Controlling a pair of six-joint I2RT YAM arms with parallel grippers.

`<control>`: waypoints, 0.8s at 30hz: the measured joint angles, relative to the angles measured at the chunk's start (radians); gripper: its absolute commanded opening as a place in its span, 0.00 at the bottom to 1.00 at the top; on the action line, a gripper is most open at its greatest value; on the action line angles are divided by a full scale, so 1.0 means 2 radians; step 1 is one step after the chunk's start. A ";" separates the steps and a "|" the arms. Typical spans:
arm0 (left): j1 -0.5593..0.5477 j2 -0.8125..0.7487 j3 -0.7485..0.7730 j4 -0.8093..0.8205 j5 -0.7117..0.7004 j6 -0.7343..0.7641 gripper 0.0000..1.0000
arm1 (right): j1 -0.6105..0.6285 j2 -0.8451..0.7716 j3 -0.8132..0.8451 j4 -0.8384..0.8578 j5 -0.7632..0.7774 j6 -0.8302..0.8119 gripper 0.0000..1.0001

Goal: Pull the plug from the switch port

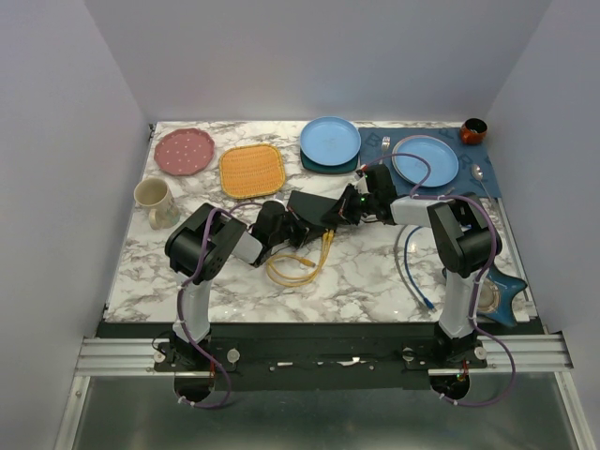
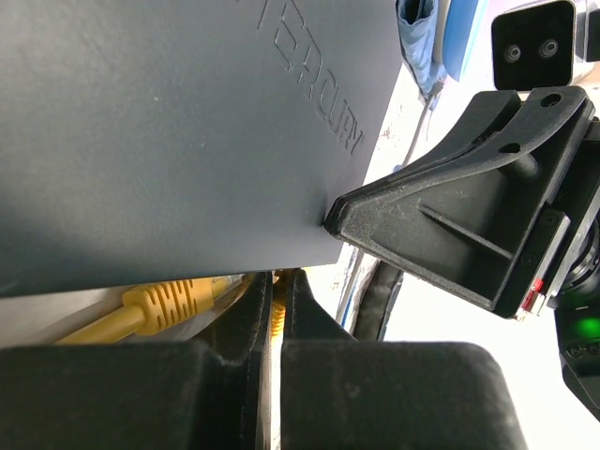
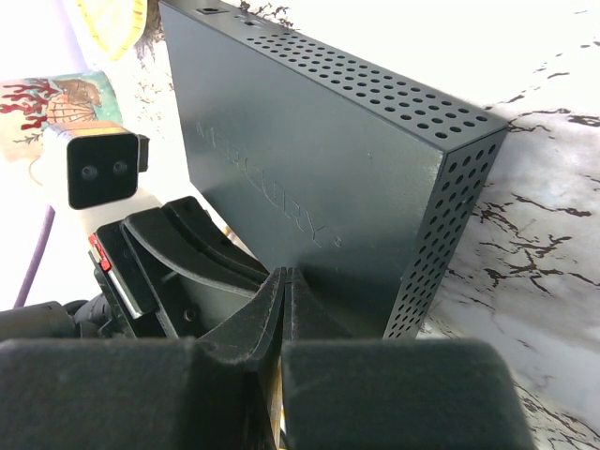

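A: The left pincer: clenched or released?

B: Clenched. Its two fingers press together with only a slit between them, and the tips sit just below the long edge of the network switch. I cannot tell whether they nip anything.

A: And the right pincer?

B: Clenched too, with nothing visible between its fingers. Its tips touch the switch's broad face, near the perforated end wall.

A: Where is the switch?

B: In the middle of the counter, between the two pincers. The left one is at its left end and the right one at its right. I cannot tell whether it lies flat or tipped.

A: The plug?

B: The yellow plug, with its ribbed boot, lies just left of the left pincer's fingers and runs in under the switch's edge. The port itself is hidden. Its yellow Ethernet cable loops on the counter in front of the switch.

A: Anything else?

B: A blue cable lies apart by the right arm, a cream mug stands at the far left, and a blue plate sits at the back.
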State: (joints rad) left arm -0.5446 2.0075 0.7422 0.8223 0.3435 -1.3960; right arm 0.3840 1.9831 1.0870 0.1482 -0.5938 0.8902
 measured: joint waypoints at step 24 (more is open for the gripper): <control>0.001 0.001 -0.013 0.021 0.001 -0.002 0.00 | 0.009 -0.105 -0.059 -0.034 0.033 -0.028 0.09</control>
State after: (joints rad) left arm -0.5434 2.0087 0.7162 0.8642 0.3447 -1.3998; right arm 0.4015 1.7729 0.9695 0.0803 -0.5278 0.8341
